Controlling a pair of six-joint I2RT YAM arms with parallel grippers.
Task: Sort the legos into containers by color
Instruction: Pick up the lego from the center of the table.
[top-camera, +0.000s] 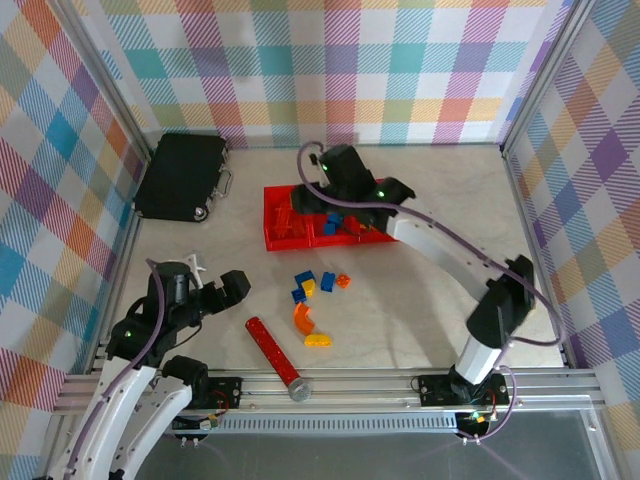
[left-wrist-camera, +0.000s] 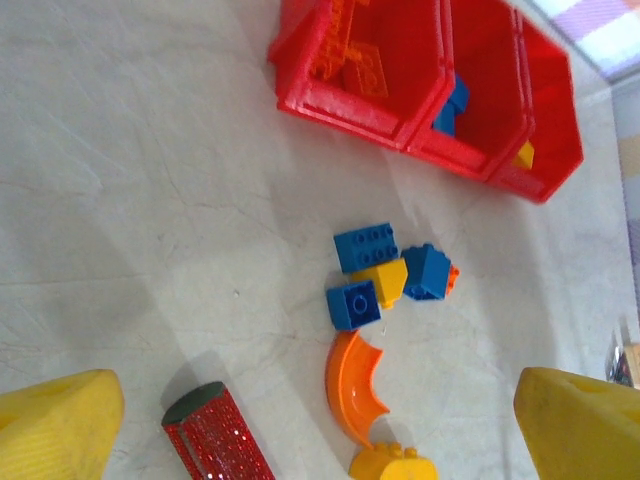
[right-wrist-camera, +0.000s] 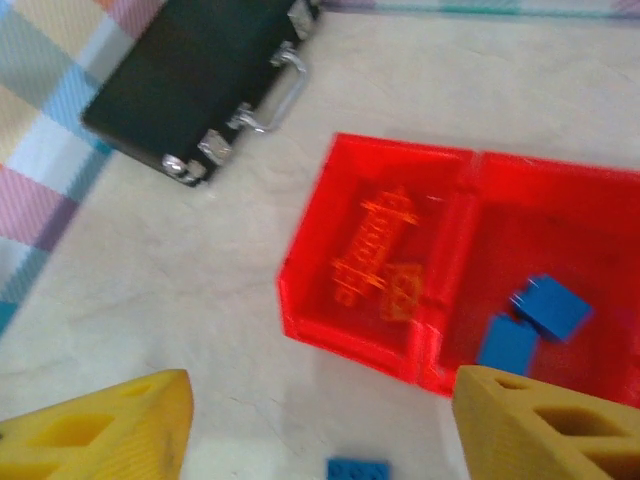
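Note:
The three joined red containers (top-camera: 272, 215) hold orange legos (right-wrist-camera: 385, 262) in the left bin and blue ones (right-wrist-camera: 550, 305) in the middle bin. My right gripper (top-camera: 335, 200) hovers above these bins, open, with nothing between its yellow fingers (right-wrist-camera: 100, 430). Loose legos lie on the table nearer me: blue bricks (left-wrist-camera: 365, 246), a yellow brick (left-wrist-camera: 385, 280), an orange arch (left-wrist-camera: 355, 385) and a yellow piece (left-wrist-camera: 392, 465). My left gripper (top-camera: 235, 285) stands open to the left of them and holds nothing.
A long red cylinder (top-camera: 272, 350) with a grey end lies near the front edge, left of the arch. A black case (top-camera: 182, 175) with a handle sits at the back left. Checked walls close the table on three sides.

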